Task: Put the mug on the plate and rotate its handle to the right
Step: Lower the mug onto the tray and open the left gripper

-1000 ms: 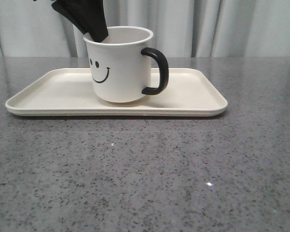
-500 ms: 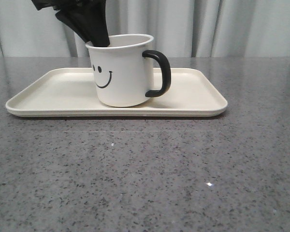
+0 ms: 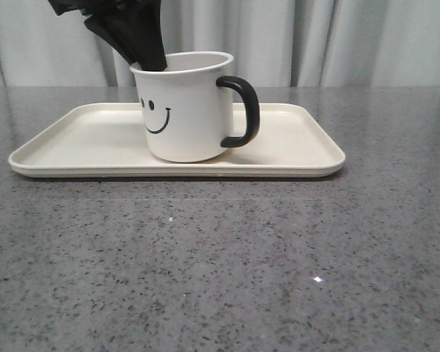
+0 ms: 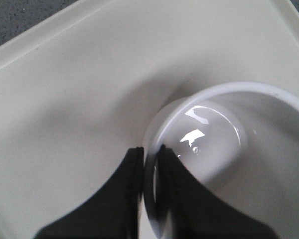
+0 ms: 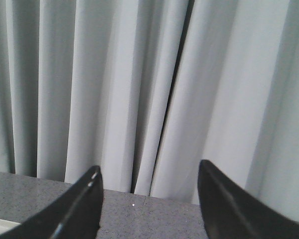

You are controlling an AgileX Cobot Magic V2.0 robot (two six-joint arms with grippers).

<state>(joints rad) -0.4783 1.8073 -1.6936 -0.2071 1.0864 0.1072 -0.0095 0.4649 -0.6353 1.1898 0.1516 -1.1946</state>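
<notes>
Pinching the thin rim of the glossy white mug (image 3: 187, 110), left gripper (image 4: 148, 155) clamps it on the flat cream plate (image 3: 73, 150). Thick black C-shaped handle (image 3: 242, 111) faces right. Right gripper (image 5: 148, 199) fingers apart, holding nothing.

No words or numbers to read here.
The only sign is a black smiley face, two dots and a curved mouth, printed on the white mug (image 3: 187, 106) in the upper middle of the front view.

Front low, near plate (image 3: 293, 158); left wrist overhead.
</notes>
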